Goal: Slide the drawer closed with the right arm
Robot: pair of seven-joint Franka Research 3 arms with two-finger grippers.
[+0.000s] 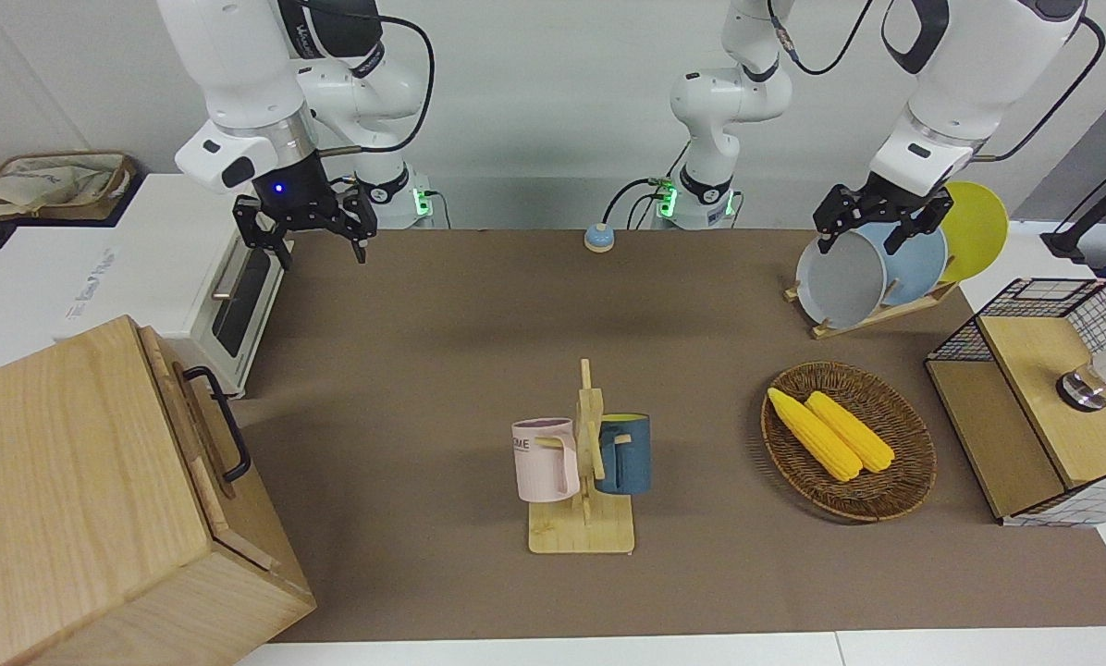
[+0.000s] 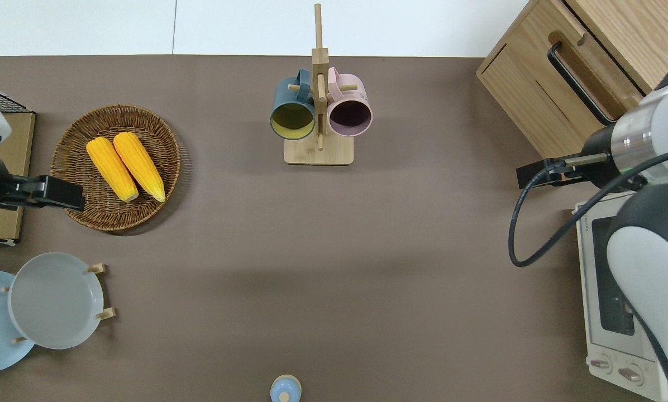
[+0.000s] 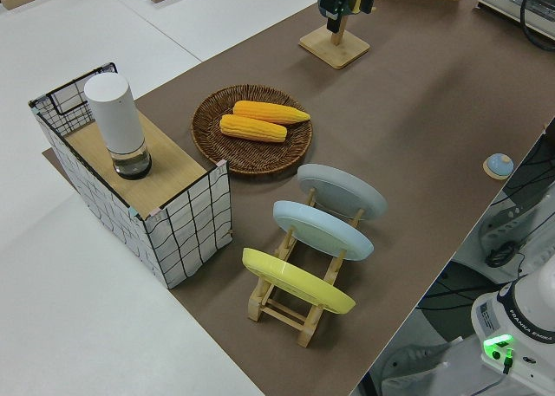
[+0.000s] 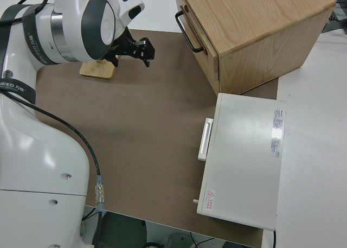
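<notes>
The drawer [image 1: 203,427], a shallow pale-wood front with a black loop handle [image 1: 220,421], sits in the cabinet [image 1: 81,499] at the right arm's end of the bench [image 1: 423,314] and projects slightly from the cabinet face; it lies farther from the robots than the right tool [image 1: 311,239], with the white toaster oven [image 1: 225,296] below and beside that tool. The right tool hangs in the air with its fingers spread apart and holds nothing, its blue light showing. The left arm is parked, its tool [image 1: 872,222] with fingers apart and empty. Judgement: the approach is in hand and contact is not yet made. To do it well, the tool should come down level with the front panel, meet it flat near the handle's middle, and push straight along the drawer's travel, which runs at an angle to the bench edge; an off-centre push would likely skew the drawer or shift the cabinet. Containers: the wicker basket [image 2: 77,167] holds two corn cobs [image 2: 124,166]; the wire-mesh box [image 3: 173,231] carries a white cylinder [image 3: 117,123] on its wooden shelf; the plate rack [image 3: 295,305] holds three plates; the mug stand [image 2: 318,151] carries a blue mug [image 2: 292,109] and a pink mug [image 2: 349,106], both empty.
</notes>
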